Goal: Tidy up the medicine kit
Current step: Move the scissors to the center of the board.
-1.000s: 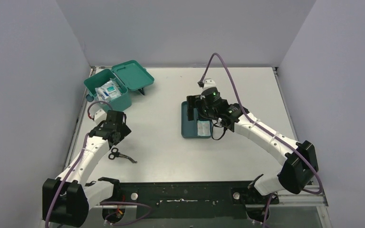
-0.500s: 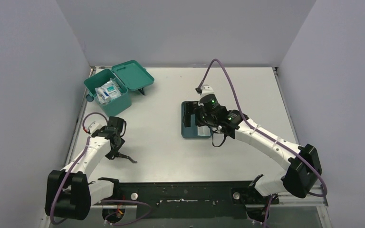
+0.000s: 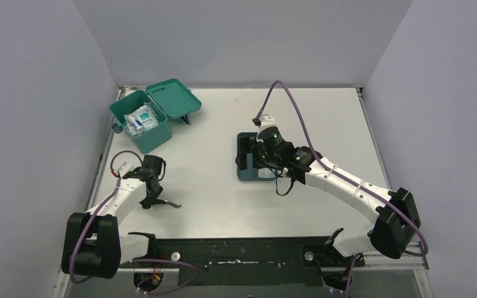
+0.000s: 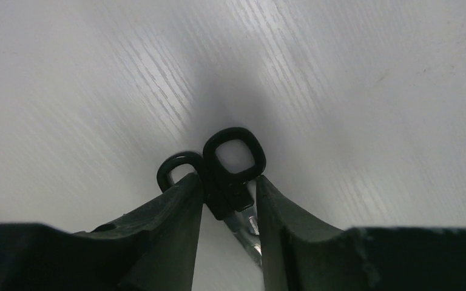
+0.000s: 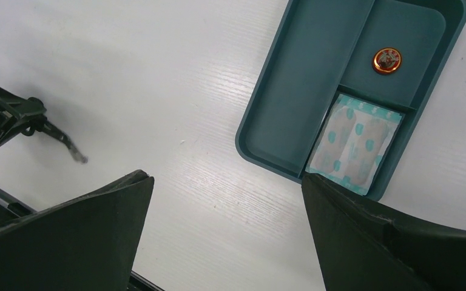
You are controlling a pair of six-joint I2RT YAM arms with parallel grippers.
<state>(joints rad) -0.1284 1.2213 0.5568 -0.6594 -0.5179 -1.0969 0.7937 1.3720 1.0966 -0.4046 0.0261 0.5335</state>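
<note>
scissors [image 4: 218, 185]: flat on counter [image 3: 223, 198], left hand [image 4: 227, 188] pinching the neck, likely for transfer to open medicine kit [image 3: 155, 138]. right hand [image 5: 227, 177]: spread wide over divided tray [image 5: 291, 91].

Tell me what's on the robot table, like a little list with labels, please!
medicine kit: teal box, lid open, white and blue packets inside
scissors: lying flat, black handles
left gripper: fingers either side of the scissors, grip unclear
tray: holds a white-and-teal packet and a small orange round thing
right gripper: open wide, up by the tray
</note>
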